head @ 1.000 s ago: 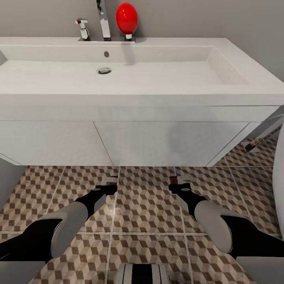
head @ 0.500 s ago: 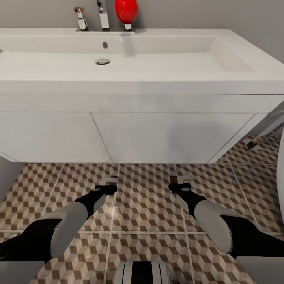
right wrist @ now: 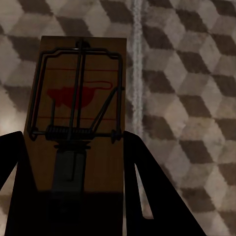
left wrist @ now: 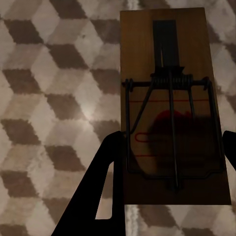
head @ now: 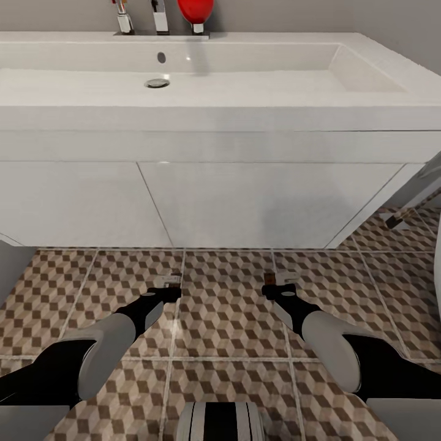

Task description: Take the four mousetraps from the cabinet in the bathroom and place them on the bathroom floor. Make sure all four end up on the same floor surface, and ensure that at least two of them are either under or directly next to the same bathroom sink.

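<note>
I hold a mousetrap in each arm, both hanging over the bathroom floor (head: 226, 318) just in front of the sink (head: 202, 110). In my left wrist view the left mousetrap (left wrist: 172, 103) sits between my left jaws, a dark finger against each long side, so the left gripper (head: 168, 283) is clenched on it. In my right wrist view the right mousetrap (right wrist: 78, 123) lies the same way, its board pinched across its width by my right gripper (head: 277, 282).

Each board's long axis runs straight out along my fingers, pointing away from me toward the white vanity front. Both traps look level, wire and red spot facing up.

What matters next, as I judge it, is the drop: the tiles lie directly below both traps, and the vanity's lower edge is just ahead of the jaws. Neither arm is clearly nearer; they sit side by side, well apart. Lowering straight down and letting go should leave both traps next to this sink. How high they hang above the tiles I cannot tell.
</note>
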Tool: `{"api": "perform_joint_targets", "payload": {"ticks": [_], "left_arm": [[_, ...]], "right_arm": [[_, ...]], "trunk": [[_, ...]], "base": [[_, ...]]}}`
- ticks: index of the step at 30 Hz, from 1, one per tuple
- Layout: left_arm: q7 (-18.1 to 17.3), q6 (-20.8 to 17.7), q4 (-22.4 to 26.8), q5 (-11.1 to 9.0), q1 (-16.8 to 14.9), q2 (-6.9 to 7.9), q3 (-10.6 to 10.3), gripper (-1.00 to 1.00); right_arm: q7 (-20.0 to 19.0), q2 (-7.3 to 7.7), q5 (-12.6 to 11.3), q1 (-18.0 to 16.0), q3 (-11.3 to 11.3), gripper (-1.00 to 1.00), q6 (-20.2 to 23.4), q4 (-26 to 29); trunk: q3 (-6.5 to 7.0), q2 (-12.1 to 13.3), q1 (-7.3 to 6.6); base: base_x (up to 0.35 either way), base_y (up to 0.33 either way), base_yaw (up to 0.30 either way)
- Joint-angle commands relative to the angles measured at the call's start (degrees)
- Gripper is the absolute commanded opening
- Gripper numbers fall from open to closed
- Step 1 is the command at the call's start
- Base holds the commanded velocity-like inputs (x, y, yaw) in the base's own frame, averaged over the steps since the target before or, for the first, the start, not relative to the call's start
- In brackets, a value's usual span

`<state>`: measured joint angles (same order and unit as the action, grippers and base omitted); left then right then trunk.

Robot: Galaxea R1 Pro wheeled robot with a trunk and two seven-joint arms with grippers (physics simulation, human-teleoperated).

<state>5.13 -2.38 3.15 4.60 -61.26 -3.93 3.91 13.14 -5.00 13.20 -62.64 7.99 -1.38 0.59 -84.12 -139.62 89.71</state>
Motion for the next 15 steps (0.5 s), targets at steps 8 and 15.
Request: {"api": "perform_joint_targets", "payload": {"ticks": [8, 15], "left_arm": [[0.23, -0.25, 0.10, 0.58, 0.00, -0.02, 0.40, -1.00], [0.16, -0.25, 0.10, 0.58, 0.00, -0.02, 0.40, -1.00]], "right_arm": [[0.07, -0.01, 0.18, -0.03, 0.65, -1.00, -0.20, -0.06], [0.06, -0.07, 0.16, -0.03, 0.72, -1.00, -0.20, -0.06]], "trunk": [[-0.03, -0.01, -0.01], [-0.03, -0.01, -0.01]], "base": [[0.000, 0.000, 0.000], [0.000, 0.000, 0.000]]}}
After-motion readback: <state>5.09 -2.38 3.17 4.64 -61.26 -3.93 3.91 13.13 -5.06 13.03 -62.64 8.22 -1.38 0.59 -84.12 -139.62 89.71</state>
